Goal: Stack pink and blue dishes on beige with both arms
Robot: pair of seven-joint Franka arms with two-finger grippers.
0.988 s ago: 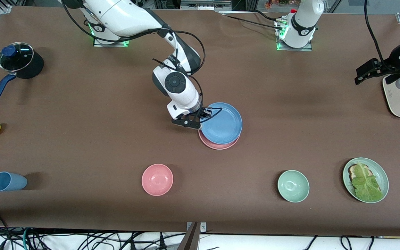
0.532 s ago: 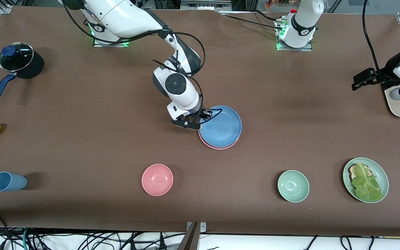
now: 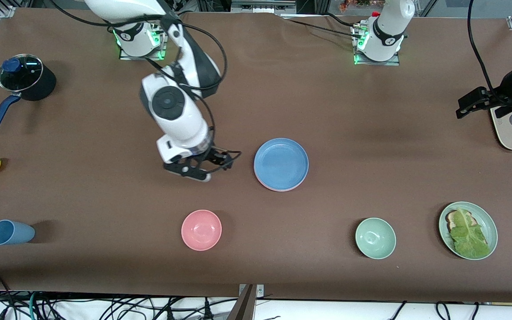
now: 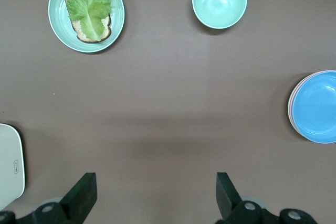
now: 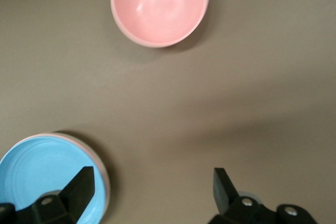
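With the blue plate [image 3: 281,163] resting on the pink plate [image 3: 277,188] at table ctr, beige one hidden, and right gripper [image 3: 199,168] empty w/ fingers spread beside the stack, left gripper [image 3: 462,103] likewise spread over the left-arm end, 1 risk: rims sit nearly aligned, but a nudge may slide the top plate.

beige plate: hidden | pink plate [image 3: 278,188]: only rim shows under blue plate [image 3: 281,162] | left end effector [image 3: 462,104]: partly cut off at frame edge
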